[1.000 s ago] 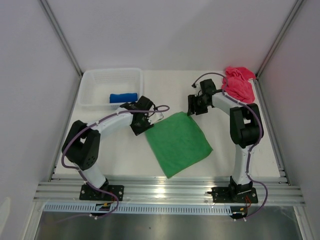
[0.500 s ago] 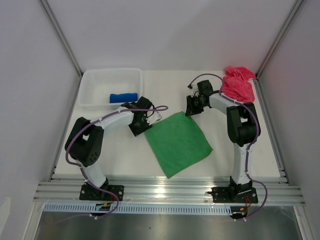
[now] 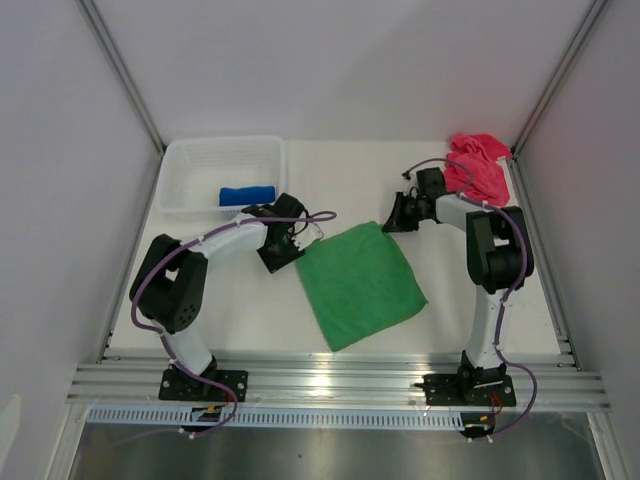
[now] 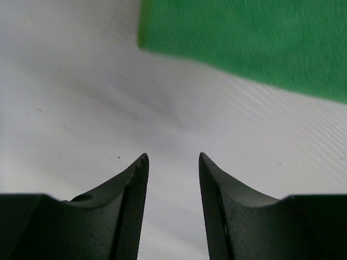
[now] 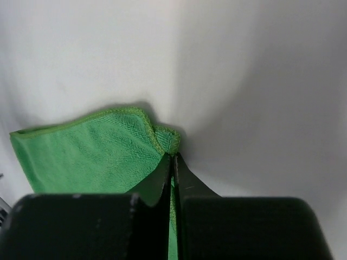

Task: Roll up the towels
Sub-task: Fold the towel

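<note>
The green towel (image 3: 360, 283) lies spread flat in the middle of the table. My right gripper (image 5: 173, 157) is shut on its far right corner, the cloth (image 5: 97, 154) pinched between the fingers. In the top view that gripper (image 3: 392, 222) sits at the towel's upper corner. My left gripper (image 4: 172, 157) stands open over bare table, just short of the towel's near edge (image 4: 244, 38); from above it (image 3: 290, 250) is at the towel's left corner. A rolled blue towel (image 3: 246, 194) lies in the white basket (image 3: 190, 160). The pink towel (image 3: 478, 166) is crumpled at the back right.
The white basket stands at the back left, close to my left arm. Metal frame posts and white walls bound the table on both sides. The pink towel lies right behind my right arm's elbow.
My right gripper has closed on the green towel's corner and drawn it slightly to the right. The left gripper has barely moved.
</note>
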Robot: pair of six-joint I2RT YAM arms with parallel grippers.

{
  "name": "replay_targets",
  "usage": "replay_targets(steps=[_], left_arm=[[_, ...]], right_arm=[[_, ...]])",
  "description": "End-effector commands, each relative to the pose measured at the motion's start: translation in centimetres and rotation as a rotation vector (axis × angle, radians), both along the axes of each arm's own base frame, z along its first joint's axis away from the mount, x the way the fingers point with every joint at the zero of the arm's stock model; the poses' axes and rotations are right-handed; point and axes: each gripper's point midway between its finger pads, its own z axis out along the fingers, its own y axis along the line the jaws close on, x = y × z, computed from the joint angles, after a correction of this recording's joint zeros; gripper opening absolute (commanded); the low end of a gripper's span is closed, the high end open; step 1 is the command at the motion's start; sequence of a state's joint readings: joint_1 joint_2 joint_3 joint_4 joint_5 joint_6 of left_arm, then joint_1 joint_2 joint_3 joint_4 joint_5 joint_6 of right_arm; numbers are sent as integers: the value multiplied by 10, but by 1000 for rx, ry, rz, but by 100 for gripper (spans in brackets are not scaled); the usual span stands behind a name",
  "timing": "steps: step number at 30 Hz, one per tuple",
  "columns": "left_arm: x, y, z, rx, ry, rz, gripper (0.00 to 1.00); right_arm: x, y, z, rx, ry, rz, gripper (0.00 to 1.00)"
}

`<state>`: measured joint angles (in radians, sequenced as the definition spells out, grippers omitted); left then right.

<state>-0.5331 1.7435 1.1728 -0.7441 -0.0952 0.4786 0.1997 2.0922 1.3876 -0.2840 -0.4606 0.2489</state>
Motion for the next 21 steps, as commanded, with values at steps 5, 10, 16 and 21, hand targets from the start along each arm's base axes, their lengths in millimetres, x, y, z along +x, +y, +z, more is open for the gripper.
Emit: replay_targets(steps=[5, 10, 16, 21], left_arm=[[9, -20, 26, -106, -24, -33, 44], [-1, -45, 42, -188, -9, -144, 45], [-32, -80, 61, -212, -23, -418, 48], [-85, -110, 80, -230, -58, -791, 51]], right_arm=[[8, -73, 12, 35, -11, -309, 0], [-6, -72, 7, 38, 29, -317, 4], [-5, -102, 49, -96, -65, -326, 36], [-4, -141, 131, -288, -293, -329, 53]])
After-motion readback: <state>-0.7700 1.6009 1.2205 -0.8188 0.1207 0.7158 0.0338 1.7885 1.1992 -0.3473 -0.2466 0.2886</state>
